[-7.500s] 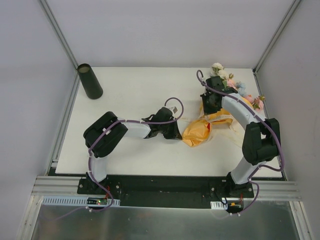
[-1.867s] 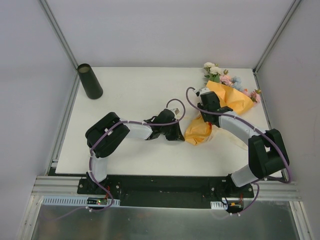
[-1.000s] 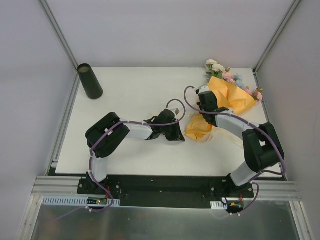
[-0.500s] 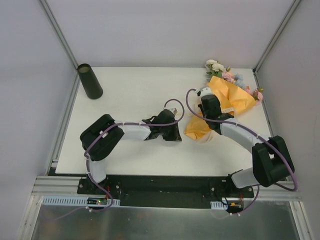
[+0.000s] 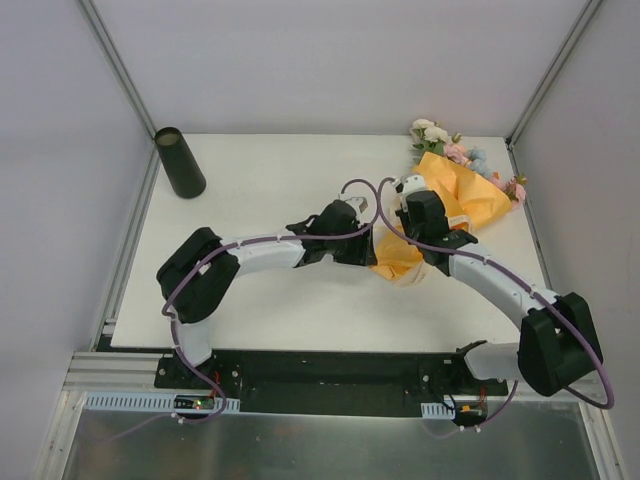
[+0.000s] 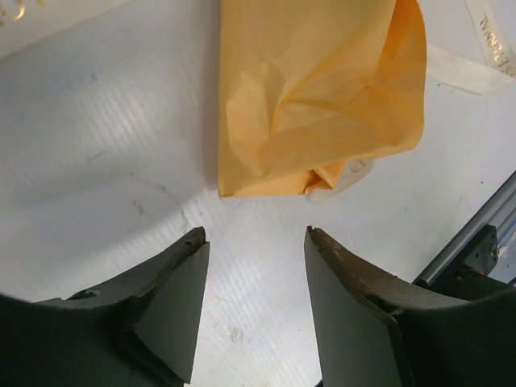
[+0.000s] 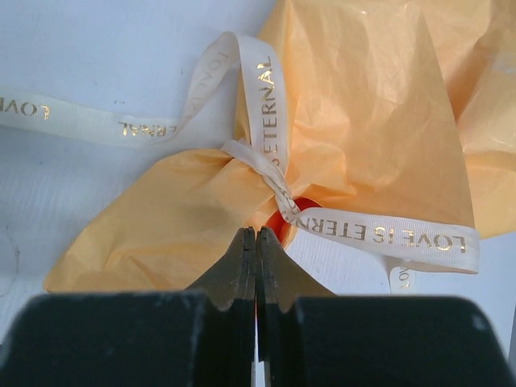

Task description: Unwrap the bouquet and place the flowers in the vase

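Orange bouquet point(image 6: 322, 97) lies just beyond the parted left end effector point(image 6: 254, 235).

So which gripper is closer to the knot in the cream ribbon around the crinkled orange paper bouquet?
Right. The right gripper, shut, points its tips right at the cream ribbon knot. The left gripper, open, sits off the orange paper at its tail end, not touching.

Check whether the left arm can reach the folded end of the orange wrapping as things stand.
Probably yes. The left gripper is open and points straight at the wrapping, with only bare table between them; nothing seems to block the way.
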You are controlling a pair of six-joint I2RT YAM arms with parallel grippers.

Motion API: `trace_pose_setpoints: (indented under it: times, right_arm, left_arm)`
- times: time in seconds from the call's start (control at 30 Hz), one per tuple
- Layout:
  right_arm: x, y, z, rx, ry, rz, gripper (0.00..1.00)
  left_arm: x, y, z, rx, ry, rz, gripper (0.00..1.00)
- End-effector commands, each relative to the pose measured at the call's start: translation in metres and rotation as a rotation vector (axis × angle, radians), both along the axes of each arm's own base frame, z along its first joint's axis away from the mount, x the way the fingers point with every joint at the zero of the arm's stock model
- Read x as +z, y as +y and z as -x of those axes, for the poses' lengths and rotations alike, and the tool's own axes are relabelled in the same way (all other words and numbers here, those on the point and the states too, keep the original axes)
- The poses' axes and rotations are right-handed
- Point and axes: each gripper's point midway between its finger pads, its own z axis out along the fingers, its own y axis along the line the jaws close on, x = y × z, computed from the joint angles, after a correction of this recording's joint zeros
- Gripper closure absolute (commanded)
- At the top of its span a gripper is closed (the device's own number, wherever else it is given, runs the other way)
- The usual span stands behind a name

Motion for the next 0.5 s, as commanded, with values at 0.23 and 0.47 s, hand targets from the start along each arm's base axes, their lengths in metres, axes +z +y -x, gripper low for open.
trace_pose_setpoints:
  times: [0.23,0.47]
  right_arm:
    - [0.013,-0.010,-0.040,-0.067,-0.010,-0.057,0.75]
    - [-0.015,-0.010,-0.049,-0.038,0.093,-0.119,0.66]
  left_arm:
    - [-0.028,-0.026,-0.034,-0.077,-0.096,-0.073,0.46]
    - [-0.043,-0.032,-0.040,-0.085,-0.090,-0.090,0.44]
